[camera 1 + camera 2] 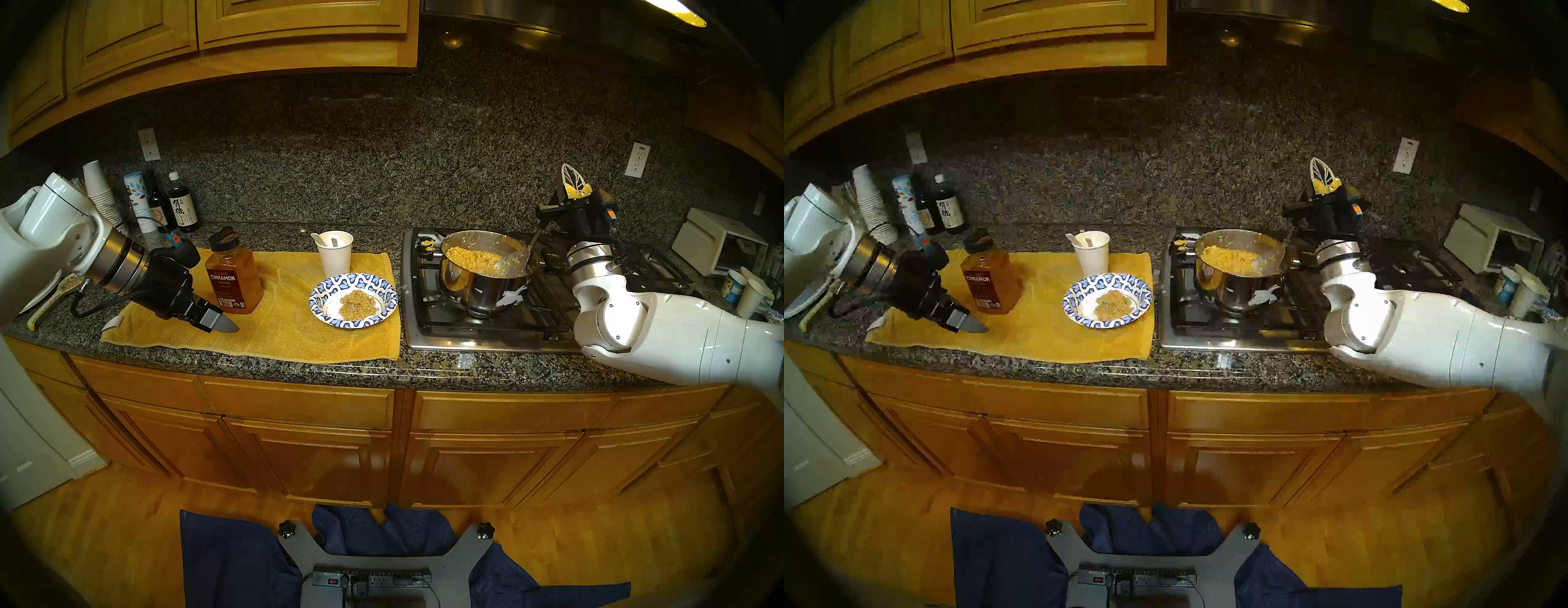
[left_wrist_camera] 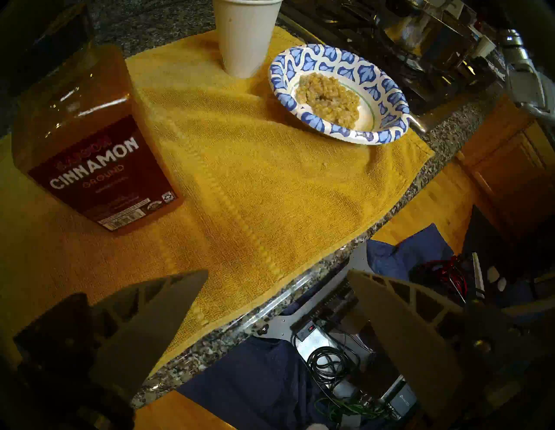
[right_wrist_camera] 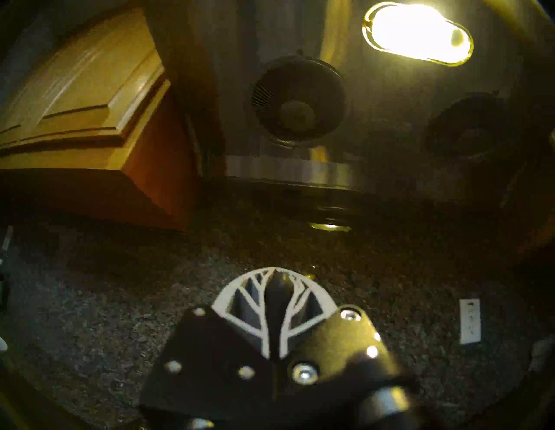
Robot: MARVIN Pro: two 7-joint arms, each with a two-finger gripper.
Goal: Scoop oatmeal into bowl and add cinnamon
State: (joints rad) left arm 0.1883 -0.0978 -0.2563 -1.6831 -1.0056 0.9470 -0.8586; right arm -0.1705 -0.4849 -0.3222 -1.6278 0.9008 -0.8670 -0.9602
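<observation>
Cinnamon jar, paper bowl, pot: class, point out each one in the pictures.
Cinnamon jar [image 2: 99, 168], left wrist view, on its red label.
Paper bowl [image 1: 384, 293], head left view, on its patterned right rim.
Pot [image 1: 479, 286], head left view, on its shiny steel wall.

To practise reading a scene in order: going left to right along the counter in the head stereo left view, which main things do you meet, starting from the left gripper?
left gripper → cinnamon jar → white paper cup → patterned paper bowl with oatmeal → steel pot → right gripper
</observation>
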